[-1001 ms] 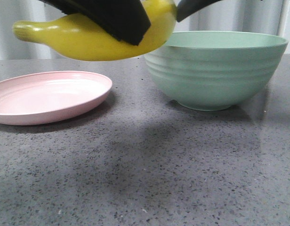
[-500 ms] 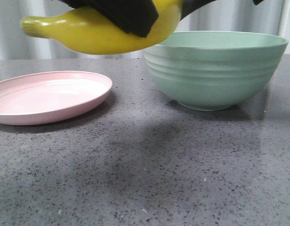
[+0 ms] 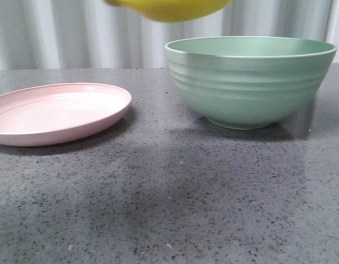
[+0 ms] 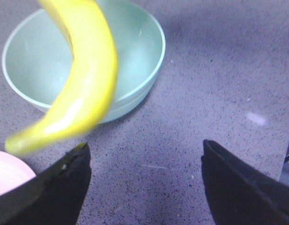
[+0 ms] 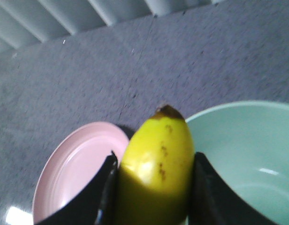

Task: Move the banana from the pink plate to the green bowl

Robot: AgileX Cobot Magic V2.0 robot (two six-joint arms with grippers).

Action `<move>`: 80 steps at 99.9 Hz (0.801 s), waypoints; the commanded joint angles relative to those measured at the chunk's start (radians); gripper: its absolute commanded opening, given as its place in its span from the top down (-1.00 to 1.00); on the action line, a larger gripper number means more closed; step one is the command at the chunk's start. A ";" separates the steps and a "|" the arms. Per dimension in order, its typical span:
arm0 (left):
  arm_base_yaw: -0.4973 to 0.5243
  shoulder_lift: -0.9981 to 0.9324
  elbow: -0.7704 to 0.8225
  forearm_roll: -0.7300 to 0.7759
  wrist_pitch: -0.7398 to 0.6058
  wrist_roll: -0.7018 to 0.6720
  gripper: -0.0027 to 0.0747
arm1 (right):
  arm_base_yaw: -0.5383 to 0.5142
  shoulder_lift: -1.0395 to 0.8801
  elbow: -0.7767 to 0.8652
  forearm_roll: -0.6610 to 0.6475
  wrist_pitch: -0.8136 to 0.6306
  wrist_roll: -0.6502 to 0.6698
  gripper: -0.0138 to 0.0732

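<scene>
Progress reads as roughly halfway: the fruit is off its dish and in the air, but not yet in its target.

Front view: the shallow round pale pink plate (image 3: 56,113) sits bare on the speckled grey stone counter (image 3: 175,203), with nothing lying on it. Just beside it stands the deep, ridged mint-green bowl (image 3: 249,82). Only the underside of the glossy, bright yellow plastic-looking banana (image 3: 169,8) shows at the top edge, hanging above the bowl's plate-side rim — no gripper is visible in this view.

Left wrist view: the left gripper (image 4: 144,180) is spread wide with nothing between its fingers, only counter showing in the gap. Beyond it the banana (image 4: 86,79), somewhat blurred, curves across the bowl (image 4: 135,51); its lower end reaches out past the rim toward a sliver of the plate (image 4: 8,168).

Right wrist view: the right gripper (image 5: 154,187) pinches the banana (image 5: 156,173) across its middle, one dark finger pressed to each side, the brown-tipped end pointing away. The plate (image 5: 76,168) lies below on one side, the bowl (image 5: 243,154) on the other, apparently with nothing in it.

What remains, I judge, is to carry the banana fully over the bowl's hollow, lower it and let go.
</scene>
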 commanded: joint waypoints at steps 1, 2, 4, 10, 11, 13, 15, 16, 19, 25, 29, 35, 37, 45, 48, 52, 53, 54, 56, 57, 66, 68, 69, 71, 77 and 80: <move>0.000 -0.049 -0.037 -0.008 -0.067 -0.003 -0.27 | -0.046 -0.031 -0.040 -0.031 -0.107 -0.012 0.86; 0.000 -0.051 -0.037 -0.008 -0.067 -0.003 -0.27 | -0.052 -0.031 -0.040 -0.040 -0.110 -0.012 0.86; 0.000 -0.057 -0.037 -0.008 -0.067 -0.003 -0.27 | -0.061 -0.029 -0.040 -0.050 -0.118 -0.012 0.86; 0.000 -0.065 -0.037 -0.008 -0.070 -0.003 -0.27 | -0.080 -0.020 -0.040 -0.082 -0.141 -0.012 0.86; 0.000 -0.066 -0.037 -0.008 -0.070 -0.003 -0.27 | -0.084 -0.020 -0.040 -0.084 -0.143 -0.012 0.85; 0.000 -0.068 -0.037 -0.008 -0.070 -0.003 -0.27 | -0.089 -0.015 -0.040 -0.092 -0.149 -0.012 0.82; 0.000 -0.068 -0.037 -0.008 -0.070 -0.003 -0.27 | -0.093 -0.012 -0.040 -0.096 -0.153 -0.012 0.80; 0.000 -0.068 -0.037 -0.008 -0.070 -0.003 -0.27 | -0.093 -0.007 -0.040 -0.101 -0.153 -0.012 0.78; 0.000 -0.068 -0.037 -0.008 -0.070 -0.003 -0.27 | -0.096 -0.001 -0.040 -0.111 -0.157 -0.012 0.72; 0.000 -0.068 -0.037 -0.008 -0.070 -0.003 -0.27 | -0.097 0.015 -0.040 -0.136 -0.157 -0.012 0.52; 0.000 -0.068 -0.037 -0.008 -0.070 -0.003 -0.27 | -0.097 0.025 -0.040 -0.148 -0.157 -0.012 0.37; 0.000 -0.068 -0.037 -0.008 -0.070 -0.003 -0.27 | -0.097 0.036 -0.040 -0.148 -0.155 -0.012 0.18; 0.000 -0.068 -0.037 -0.008 -0.070 -0.003 -0.27 | -0.097 0.041 -0.040 -0.148 -0.155 -0.012 0.12; 0.000 -0.068 -0.037 -0.008 -0.070 -0.003 -0.27 | -0.097 0.046 -0.040 -0.150 -0.158 -0.012 0.00; 0.000 -0.068 -0.037 -0.008 -0.070 -0.003 -0.26 | -0.097 0.046 -0.040 -0.150 -0.160 -0.012 0.00; 0.000 -0.068 -0.037 -0.008 -0.070 -0.003 -0.26 | -0.097 0.046 -0.040 -0.152 -0.162 -0.012 0.00; 0.000 -0.068 -0.037 -0.008 -0.070 -0.003 -0.26 | -0.097 0.046 -0.040 -0.152 -0.162 -0.012 0.00; 0.000 -0.068 -0.037 -0.008 -0.070 -0.003 -0.26 | -0.097 0.046 -0.040 -0.152 -0.162 -0.012 0.00; 0.000 -0.068 -0.037 -0.008 -0.070 -0.003 -0.26 | -0.097 0.046 -0.040 -0.152 -0.167 -0.012 0.00; 0.000 -0.068 -0.037 -0.008 -0.070 -0.003 -0.26 | -0.097 0.046 -0.040 -0.152 -0.166 -0.012 0.00; 0.000 -0.068 -0.037 -0.008 -0.071 -0.003 -0.26 | -0.097 0.046 -0.040 -0.152 -0.166 -0.012 0.00; 0.000 -0.068 -0.037 -0.008 -0.071 -0.003 -0.26 | -0.097 0.046 -0.040 -0.152 -0.166 -0.012 0.00; 0.000 -0.068 -0.037 -0.008 -0.071 -0.003 -0.26 | -0.097 0.046 -0.040 -0.152 -0.166 -0.012 0.00; 0.000 -0.068 -0.037 -0.008 -0.071 -0.003 -0.26 | -0.097 0.046 -0.040 -0.152 -0.158 -0.012 0.00; 0.000 -0.068 -0.037 -0.008 -0.071 -0.003 -0.21 | -0.097 0.042 -0.042 -0.152 -0.132 -0.012 0.01; 0.000 -0.068 -0.037 -0.008 -0.071 -0.003 -0.17 | -0.097 0.039 -0.043 -0.156 -0.117 -0.014 0.01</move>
